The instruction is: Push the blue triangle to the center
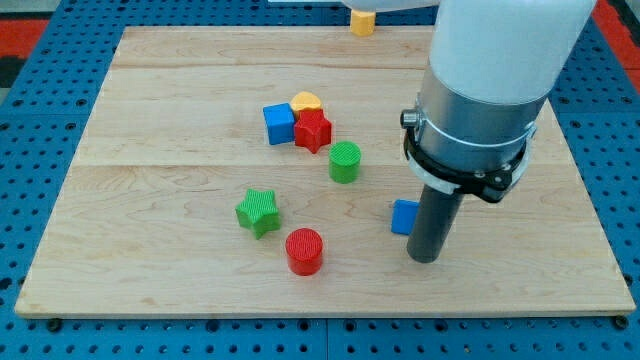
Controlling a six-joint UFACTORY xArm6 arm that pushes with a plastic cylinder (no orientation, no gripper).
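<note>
Landmark: the green cylinder (345, 161), standing near the middle of the wooden board (150, 250); all places below were referred to it.
Task block: the blue triangle (404, 216) lay toward the view's bottom right of the green cylinder, near it but apart.
Tip: my tip (425, 258) rested on the board just beside the blue triangle, on that block's right side, farther from the green cylinder than the block was.
Reason for placement: judged, the rod stood behind the block so that a push toward the view's left and slightly up would carry it toward the centre.
Fingers: none fitted; the arm ended in a plain rod, so nothing could spread or pinch.
Cluster: a blue cube (279, 124), a yellow block (306, 102) and a red star (313, 130) sat touching, toward the view's upper left of the green cylinder.
Other blocks: a green star (258, 211) and a red cylinder (304, 250) lay toward the view's lower left of it.
Hidden: the rod covered the blue triangle's right part, so contact and shape could not be confirmed.
Far block: a yellow block near the top edge (361, 21) met a white part just above it in the view, shape unclear.
</note>
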